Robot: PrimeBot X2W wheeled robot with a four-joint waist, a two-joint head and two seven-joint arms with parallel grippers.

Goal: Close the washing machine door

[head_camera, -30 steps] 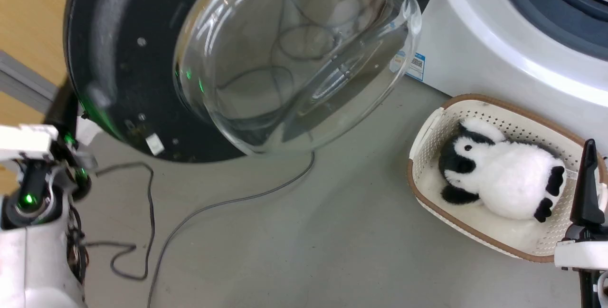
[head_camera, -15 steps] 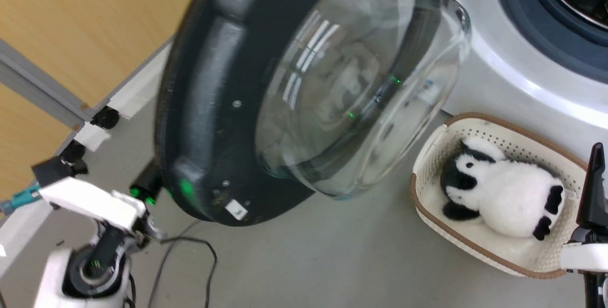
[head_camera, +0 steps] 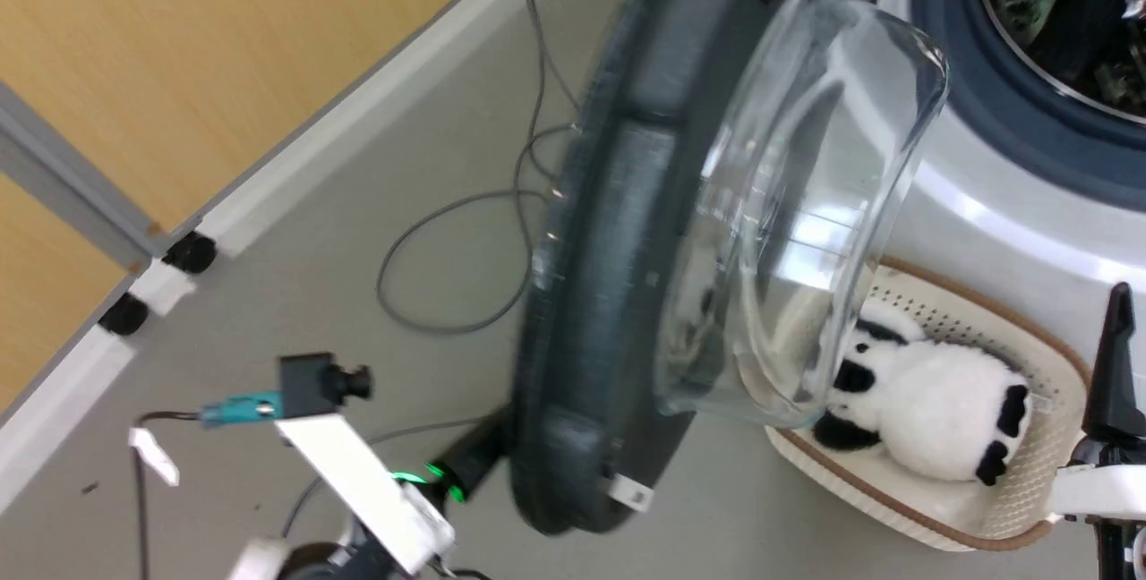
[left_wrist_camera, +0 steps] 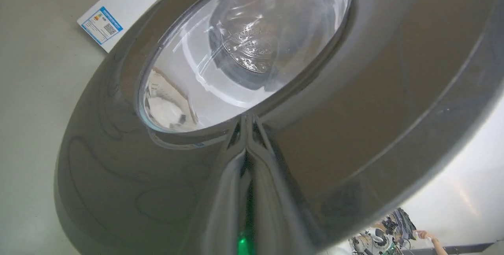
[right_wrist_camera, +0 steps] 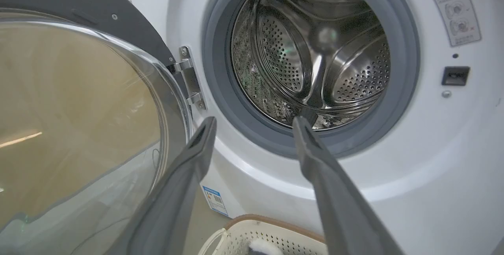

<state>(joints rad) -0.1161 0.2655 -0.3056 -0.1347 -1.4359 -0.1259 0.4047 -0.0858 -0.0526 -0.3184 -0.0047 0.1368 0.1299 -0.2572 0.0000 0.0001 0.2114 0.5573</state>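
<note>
Head view: the washing machine door (head_camera: pixel 591 294) has swung a long way. A moment ago its round glass (head_camera: pixel 806 204) faced the camera. Now the door stands nearly edge-on in the middle of the frame, about halfway shut. The washing machine (head_camera: pixel 985 231) sits at the upper right, and its steel drum (head_camera: pixel 1065 16) is not covered yet. A cream basket (head_camera: pixel 1030 517) with a fluffy toy (head_camera: pixel 931 419) lies at the lower right, partly behind the glass.

Left wrist view: the left gripper (left_wrist_camera: pixel 246 160) rises from the bottom middle. Its jaws are squeezed close together and hold nothing. The tips press on the door's shiny outside, so it looks like it is pushing.

Right wrist view: the right gripper (right_wrist_camera: pixel 254 123) has its jaws spread wide and empty, pointing at the drum. The door is at the left, on its hinge (right_wrist_camera: pixel 191 78). The gap is big, so the door likely needs more pushing.
</note>
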